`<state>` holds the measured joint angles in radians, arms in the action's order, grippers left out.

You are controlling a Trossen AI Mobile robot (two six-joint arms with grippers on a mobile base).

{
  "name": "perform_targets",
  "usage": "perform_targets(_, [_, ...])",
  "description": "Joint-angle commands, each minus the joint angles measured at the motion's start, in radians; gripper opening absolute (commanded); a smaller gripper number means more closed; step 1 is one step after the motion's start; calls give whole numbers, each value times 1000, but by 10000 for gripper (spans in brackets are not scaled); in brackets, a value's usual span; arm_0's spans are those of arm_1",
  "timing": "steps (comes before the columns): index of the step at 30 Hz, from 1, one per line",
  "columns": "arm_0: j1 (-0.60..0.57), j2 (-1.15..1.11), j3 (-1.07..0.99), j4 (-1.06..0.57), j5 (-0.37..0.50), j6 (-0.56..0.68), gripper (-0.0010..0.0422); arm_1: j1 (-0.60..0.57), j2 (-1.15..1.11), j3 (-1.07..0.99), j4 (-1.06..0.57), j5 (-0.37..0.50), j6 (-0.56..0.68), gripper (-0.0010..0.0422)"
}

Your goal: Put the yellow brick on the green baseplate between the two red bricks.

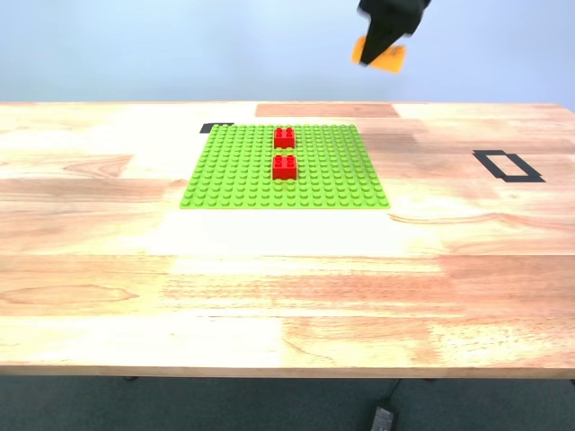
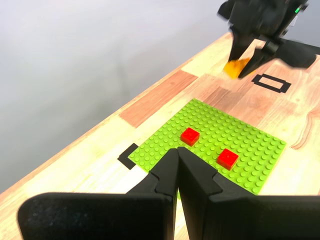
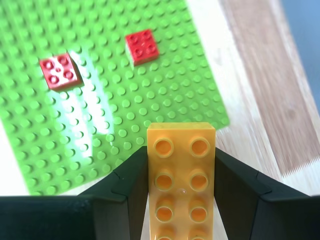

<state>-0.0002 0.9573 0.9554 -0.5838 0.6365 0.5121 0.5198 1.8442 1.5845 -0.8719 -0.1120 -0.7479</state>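
My second gripper [image 3: 181, 185] clamps the yellow brick [image 3: 181, 165] in the air above the green baseplate's [image 1: 234, 171] far edge. Two red bricks [image 1: 284, 137] [image 1: 285, 167] stand apart on it. My first gripper's [image 2: 178, 170] jaws meet, empty.

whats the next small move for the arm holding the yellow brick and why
Probably carry it over the gap, then lower. My second gripper holds the yellow brick high, off the green baseplate's edge, while the slot between the two red bricks sits open.
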Motion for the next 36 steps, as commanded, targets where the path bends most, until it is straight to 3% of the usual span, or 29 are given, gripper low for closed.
perform_targets(1, [0,3,1,-2,0,0,0,37,63,44,-3,14,-22,18])
perform_targets(13, [0,2,0,-1,0,0,0,161,277,208,-11,-19,-152,18])
perform_targets(36, [0,5,0,8,0,0,0,249,393,213,32,-43,-187,18])
